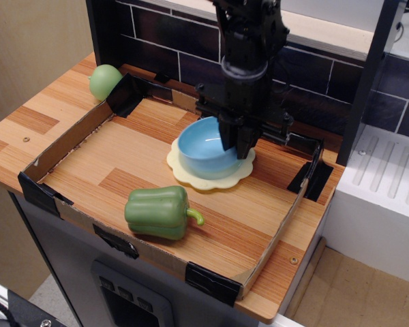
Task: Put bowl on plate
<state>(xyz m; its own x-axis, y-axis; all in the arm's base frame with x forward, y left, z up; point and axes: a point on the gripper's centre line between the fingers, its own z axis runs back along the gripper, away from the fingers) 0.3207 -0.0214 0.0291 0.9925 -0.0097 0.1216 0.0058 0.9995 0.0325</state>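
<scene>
The light-blue bowl sits on the cream scalloped plate at the back middle of the cardboard-walled tray. Only the plate's front and side rim shows around the bowl. My black gripper comes down from above onto the bowl's right rim. Its fingers straddle the rim, one inside and one outside, and look closed on it. The bowl's base appears to rest on the plate.
A green pepper lies in the tray in front of the plate. A pale-green ball sits outside the tray at the back left. Low cardboard walls ring the tray. A dark tiled wall stands behind; a white rack is on the right.
</scene>
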